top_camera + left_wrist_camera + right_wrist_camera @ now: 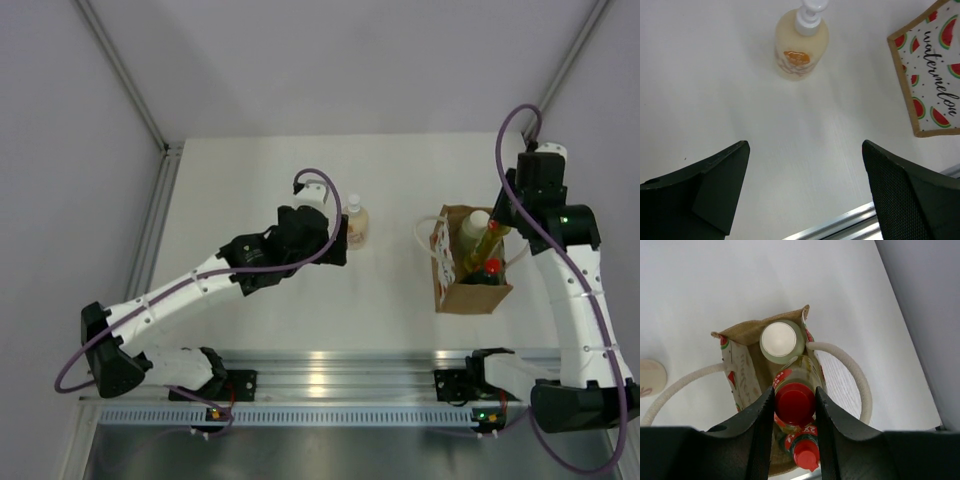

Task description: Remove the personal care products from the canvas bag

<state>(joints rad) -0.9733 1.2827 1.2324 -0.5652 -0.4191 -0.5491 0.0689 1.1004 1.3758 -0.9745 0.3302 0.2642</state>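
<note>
R side first: the right gripper [794, 396] is above the mouth of the canvas bag [740, 335], fingers pressed on both sides of the red cap of the slim yellow bottle [796, 374]. Looks like a firm pinch. The bottle is tilted, partly out of the bag, between the white-capped bottle [779, 341] and the dark green bottle [805, 454], packed close. To do this well: pull straight up, no more tilt, slow enough that the neighbours & the bag don't ride along. Mind the loop handles [850, 375] either side of the fingers. Grip is on the cap only, so slip is the risk. The left gripper [805, 146] gapes wide, holding nothing, w/ the pump bottle [801, 44] standing on the table [700, 75] ahead, apart from it.
</note>
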